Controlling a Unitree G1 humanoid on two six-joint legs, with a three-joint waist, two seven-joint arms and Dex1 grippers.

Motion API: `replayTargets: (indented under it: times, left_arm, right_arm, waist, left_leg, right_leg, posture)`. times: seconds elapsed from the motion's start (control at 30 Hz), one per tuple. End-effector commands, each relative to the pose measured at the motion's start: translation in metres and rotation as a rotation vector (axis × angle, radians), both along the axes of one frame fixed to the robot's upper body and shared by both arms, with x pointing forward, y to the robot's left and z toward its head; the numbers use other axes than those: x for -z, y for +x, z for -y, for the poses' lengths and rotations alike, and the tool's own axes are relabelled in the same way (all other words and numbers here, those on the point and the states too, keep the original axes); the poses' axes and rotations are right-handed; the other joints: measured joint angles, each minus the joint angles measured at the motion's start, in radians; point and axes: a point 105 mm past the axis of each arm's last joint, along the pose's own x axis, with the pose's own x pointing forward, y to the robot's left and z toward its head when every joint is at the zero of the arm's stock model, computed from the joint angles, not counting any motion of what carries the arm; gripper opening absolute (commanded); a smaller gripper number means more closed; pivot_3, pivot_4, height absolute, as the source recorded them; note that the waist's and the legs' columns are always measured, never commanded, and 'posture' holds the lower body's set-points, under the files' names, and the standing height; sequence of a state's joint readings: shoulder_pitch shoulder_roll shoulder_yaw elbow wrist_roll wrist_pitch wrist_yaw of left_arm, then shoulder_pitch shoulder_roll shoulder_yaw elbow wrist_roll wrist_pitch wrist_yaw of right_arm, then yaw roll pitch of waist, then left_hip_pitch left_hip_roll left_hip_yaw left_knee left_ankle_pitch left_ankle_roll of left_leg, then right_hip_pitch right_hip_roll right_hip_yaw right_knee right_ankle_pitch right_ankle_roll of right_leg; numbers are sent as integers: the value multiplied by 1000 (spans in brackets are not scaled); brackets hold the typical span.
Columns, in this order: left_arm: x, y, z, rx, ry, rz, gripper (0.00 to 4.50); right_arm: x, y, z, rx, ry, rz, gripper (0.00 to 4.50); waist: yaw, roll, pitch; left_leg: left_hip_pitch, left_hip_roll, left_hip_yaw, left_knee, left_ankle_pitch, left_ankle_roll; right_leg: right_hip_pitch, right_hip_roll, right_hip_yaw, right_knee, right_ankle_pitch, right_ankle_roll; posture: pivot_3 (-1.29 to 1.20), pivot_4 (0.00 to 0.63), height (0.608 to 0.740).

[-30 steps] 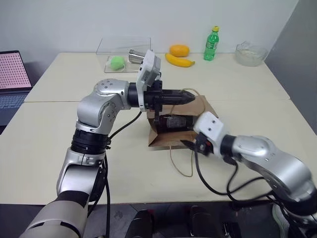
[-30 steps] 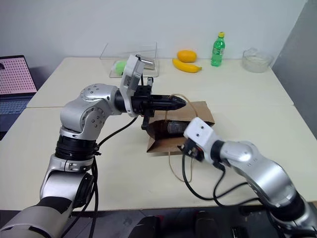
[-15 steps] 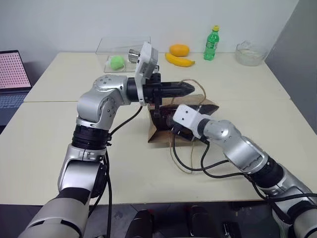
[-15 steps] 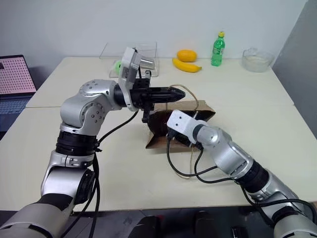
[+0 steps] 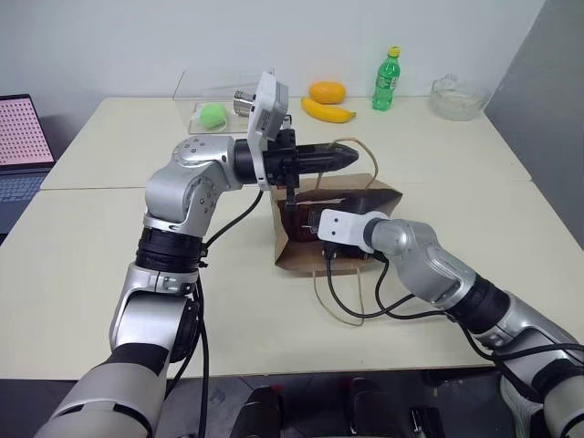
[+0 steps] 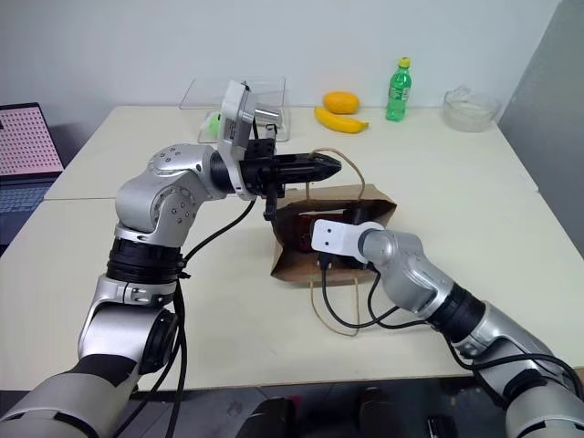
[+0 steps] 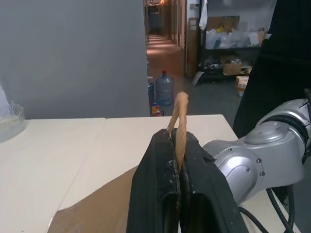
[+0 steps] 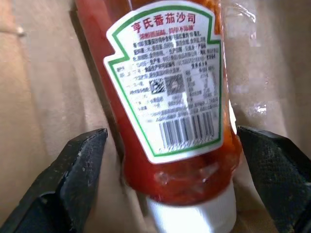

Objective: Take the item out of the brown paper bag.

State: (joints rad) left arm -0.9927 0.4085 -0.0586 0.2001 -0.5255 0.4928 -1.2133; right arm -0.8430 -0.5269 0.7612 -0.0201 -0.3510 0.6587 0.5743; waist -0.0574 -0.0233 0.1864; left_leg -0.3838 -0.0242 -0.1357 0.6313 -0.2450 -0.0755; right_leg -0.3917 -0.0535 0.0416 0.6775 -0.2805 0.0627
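Inside the paper bag [image 5: 360, 196] | right end effector [image 8: 170, 160] released, straddling bottle [image 8: 165, 97] | left end effector [image 7: 179, 160] clenched on handle [image 7: 179, 116] | risk: handle slips, bag mouth collapses.

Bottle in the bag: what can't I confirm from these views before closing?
- Red bottle: upper end cut off by the right wrist view's edge.
- Right gripper: in the eye views, fingertips hidden inside the brown paper bag.
- Contact between fingers and bottle: none visible yet.
- Bottle label fine print: too small to read.
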Motion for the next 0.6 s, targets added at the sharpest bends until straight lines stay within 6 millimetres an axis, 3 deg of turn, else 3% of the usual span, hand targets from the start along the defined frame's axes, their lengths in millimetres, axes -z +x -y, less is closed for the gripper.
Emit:
replayTargets:
  times: [0.03, 0.37, 0.47, 0.53, 0.6]
  left_arm:
    - [-15, -3, 0, 7, -22, 65, 0]
    - [-11, -2, 0, -4, -14, 68, 0]
    - [-11, -1, 0, -9, -11, 69, 0]
    - [-10, 0, -1, -15, -9, 68, 0]
    - [-9, 1, -2, -22, -5, 69, 0]
  right_arm:
    - [-11, 10, -3, -21, -44, 54, 4487]
    - [5, 21, -2, -15, -91, 0, 4487]
    - [2, 21, -4, -23, -70, 9, 3899]
    - [-1, 19, -4, -26, -50, 13, 3274]
    - [-7, 16, -8, -41, -12, 24, 3018]
  waist:
    - [0, 0, 0]
    - [-2, 0, 0]
    - [-3, 0, 0]
    - [-3, 0, 0]
    - [-3, 0, 0]
  left_leg:
    - [0, 0, 0, 0, 0, 0]
    - [1, 0, 0, 0, 0, 0]
    - [2, 0, 0, 0, 0, 0]
    - [2, 0, 0, 0, 0, 0]
    - [1, 0, 0, 0, 0, 0]
  right_leg:
    - [0, 0, 0, 0, 0, 0]
    - [0, 0, 0, 1, 0, 0]
    - [1, 0, 0, 2, 0, 0]
    - [1, 0, 0, 2, 0, 0]
    - [1, 0, 0, 1, 0, 0]
  posture:
    - [0, 150, 740]
    - [0, 150, 740]
    - [0, 150, 740]
    - [0, 150, 740]
    - [0, 150, 740]
